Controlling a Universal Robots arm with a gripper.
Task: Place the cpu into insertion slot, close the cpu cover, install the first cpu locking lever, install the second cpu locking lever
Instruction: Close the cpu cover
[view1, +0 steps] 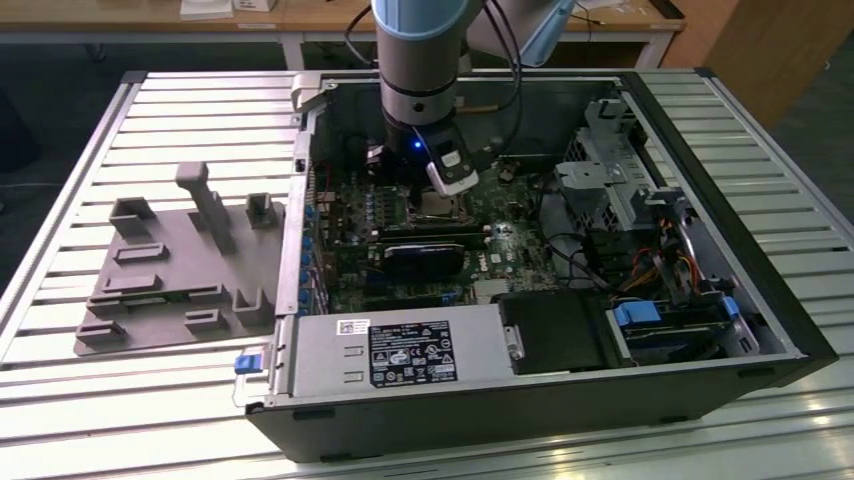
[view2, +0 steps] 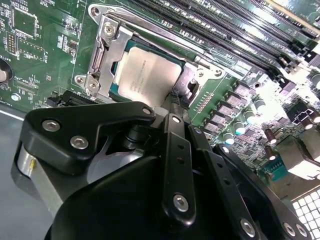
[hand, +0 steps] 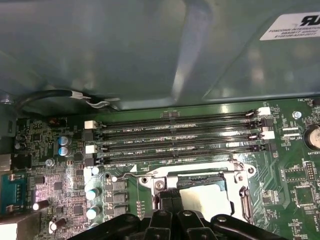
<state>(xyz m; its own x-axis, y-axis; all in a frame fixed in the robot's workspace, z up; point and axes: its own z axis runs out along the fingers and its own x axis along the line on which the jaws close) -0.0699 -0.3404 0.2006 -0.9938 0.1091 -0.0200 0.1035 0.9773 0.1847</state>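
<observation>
The cpu (view2: 145, 75) lies flat in the insertion slot (view2: 186, 84), its silvery top showing through the window of the cpu cover (view2: 107, 52), which lies down around it. In the first wrist view the cpu (hand: 207, 197) and the cover (hand: 200, 176) sit just past the fingertips. My gripper (view2: 172, 107) is shut with nothing between its fingers, its tips at the socket's edge. A thin wire locking lever (view2: 150, 27) runs along the socket beside the memory slots; its end (hand: 115, 178) juts out sideways. From outside, the gripper (view1: 447, 192) hangs over the socket (view1: 434, 208).
The board sits inside an open black computer case (view1: 747, 330). Long memory slots (hand: 175, 135) run beside the socket, and capacitors (hand: 92, 192) stand close by. A black card (view1: 420, 258), a power supply (view1: 400, 355) and cables (view1: 641, 270) fill the case. A grey fixture (view1: 174, 270) lies on the slatted table.
</observation>
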